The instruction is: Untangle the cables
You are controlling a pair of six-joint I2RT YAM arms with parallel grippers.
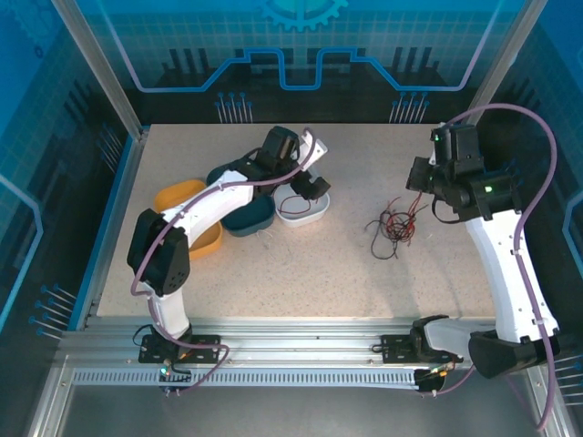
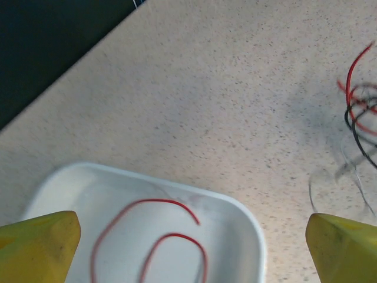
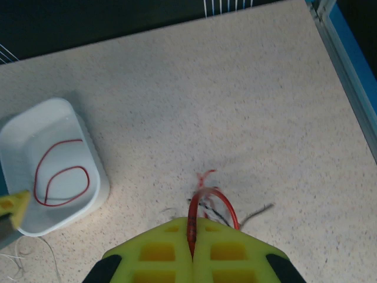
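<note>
A tangle of red and black cables point(image 1: 393, 225) lies on the table right of centre, and in the left wrist view the tangle point(image 2: 359, 118) sits at the right edge with faint white loops point(image 2: 339, 186) beside it. My right gripper point(image 3: 193, 223) is shut on a red cable point(image 3: 215, 197) that loops up from the pile; from above, the right gripper point(image 1: 420, 177) hangs just above and right of the tangle. My left gripper point(image 2: 191, 247) stands open over a white tray point(image 1: 314, 215). A loose curled red cable point(image 2: 147, 236) lies in that tray point(image 2: 247, 224), apart from the fingers.
A dark teal tray point(image 1: 248, 220) and an orange tray point(image 1: 178, 195) sit left of the white one, partly under the left arm. The table's right edge with its blue rail point(image 3: 347, 88) runs close by. Bare tabletop lies between the white tray and the tangle.
</note>
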